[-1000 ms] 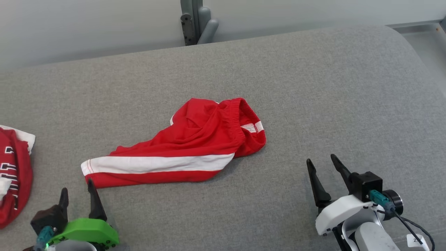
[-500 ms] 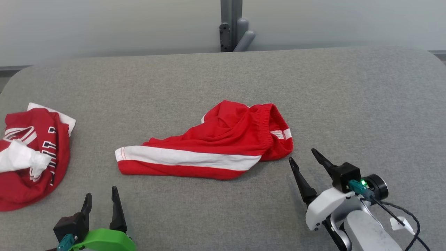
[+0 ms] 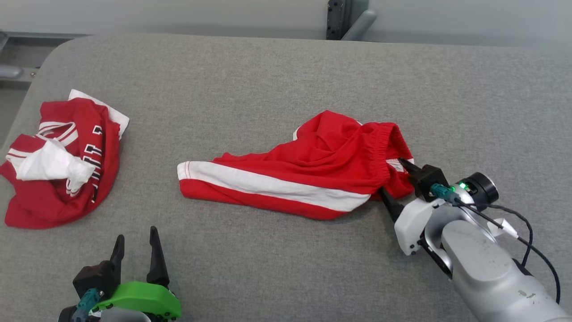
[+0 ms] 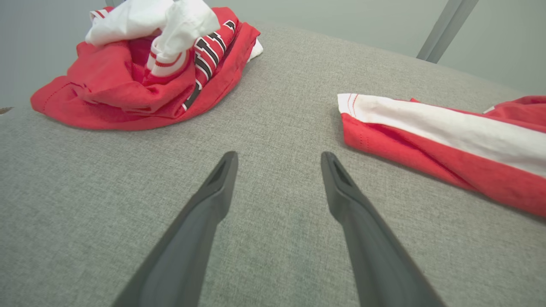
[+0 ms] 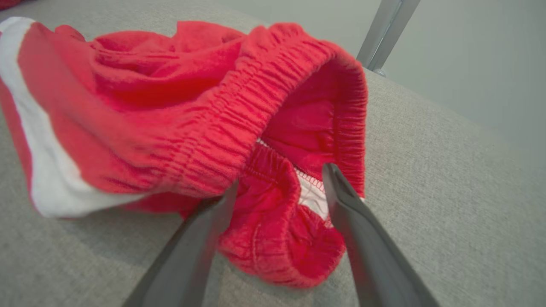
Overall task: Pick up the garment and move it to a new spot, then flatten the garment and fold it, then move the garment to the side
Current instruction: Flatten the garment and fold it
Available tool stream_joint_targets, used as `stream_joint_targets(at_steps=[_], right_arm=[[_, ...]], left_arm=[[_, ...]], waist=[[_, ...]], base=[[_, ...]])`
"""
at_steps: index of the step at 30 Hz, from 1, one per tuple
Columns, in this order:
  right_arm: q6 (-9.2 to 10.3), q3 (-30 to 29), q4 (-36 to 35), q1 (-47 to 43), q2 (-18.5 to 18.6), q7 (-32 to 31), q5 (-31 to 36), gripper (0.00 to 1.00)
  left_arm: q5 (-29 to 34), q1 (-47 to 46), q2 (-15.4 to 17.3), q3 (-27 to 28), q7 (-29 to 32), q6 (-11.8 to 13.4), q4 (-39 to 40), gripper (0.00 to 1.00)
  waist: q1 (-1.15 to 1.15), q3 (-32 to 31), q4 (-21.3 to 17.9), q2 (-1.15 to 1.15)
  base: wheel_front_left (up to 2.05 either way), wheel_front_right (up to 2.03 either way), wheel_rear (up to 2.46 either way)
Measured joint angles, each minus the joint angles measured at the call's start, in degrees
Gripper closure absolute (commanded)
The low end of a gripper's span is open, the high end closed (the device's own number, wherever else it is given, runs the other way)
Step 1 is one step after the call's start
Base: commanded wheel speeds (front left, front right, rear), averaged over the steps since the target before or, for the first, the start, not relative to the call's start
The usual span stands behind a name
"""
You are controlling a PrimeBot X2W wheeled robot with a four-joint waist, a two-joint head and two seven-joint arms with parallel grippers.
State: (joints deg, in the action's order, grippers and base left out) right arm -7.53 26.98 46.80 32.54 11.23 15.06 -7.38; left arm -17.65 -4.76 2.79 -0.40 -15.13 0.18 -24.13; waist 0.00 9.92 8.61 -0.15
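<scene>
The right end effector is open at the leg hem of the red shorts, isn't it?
Not the leg hem: the right wrist view shows the right end effector open at the elastic waistband of the red shorts.

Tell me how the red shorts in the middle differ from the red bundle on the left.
The shorts lie stretched out long, with one broad white stripe; the bundle is crumpled in a heap, showing black lettering and loose white cloth. The shorts sit mid-table; the bundle sits near the left edge. The open right gripper straddles the shorts' waistband; nothing touches the bundle. Both are red and white, on the grey table.
</scene>
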Motion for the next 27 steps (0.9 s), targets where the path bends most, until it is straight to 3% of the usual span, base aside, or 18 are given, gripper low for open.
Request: stream_joint_targets(at_steps=[6,10,22,27], right_arm=[[0.00,2.13,5.21,3.33,-0.35,-0.01,-2.67,0.02],[0.00,3.58,5.17,3.56,-0.53,0.01,-4.02,1.00],[0.00,3.38,-6.78,-2.16,2.30,0.00,-7.94,1.00],[0.00,10.10,-10.33,-6.64,4.97,0.00,-12.26,1.00]], left_arm=[[-0.49,-0.66,0.00,-1.09,0.00,0.10,0.37,0.00],[-0.47,-1.02,0.00,-1.00,0.00,0.09,0.78,0.00],[0.73,-1.12,-0.01,-0.51,0.00,-0.77,1.58,0.00],[1.30,-0.47,-0.01,-0.75,0.00,-1.45,1.37,0.00]], waist=[[0.00,1.97,1.53,0.00],[0.00,2.89,1.86,0.00],[0.00,2.32,-0.31,0.00],[0.00,0.72,-1.36,0.00]], base=[[0.00,0.00,0.00],[0.00,0.00,0.00],[0.00,0.00,0.00],[0.00,0.00,0.00]])
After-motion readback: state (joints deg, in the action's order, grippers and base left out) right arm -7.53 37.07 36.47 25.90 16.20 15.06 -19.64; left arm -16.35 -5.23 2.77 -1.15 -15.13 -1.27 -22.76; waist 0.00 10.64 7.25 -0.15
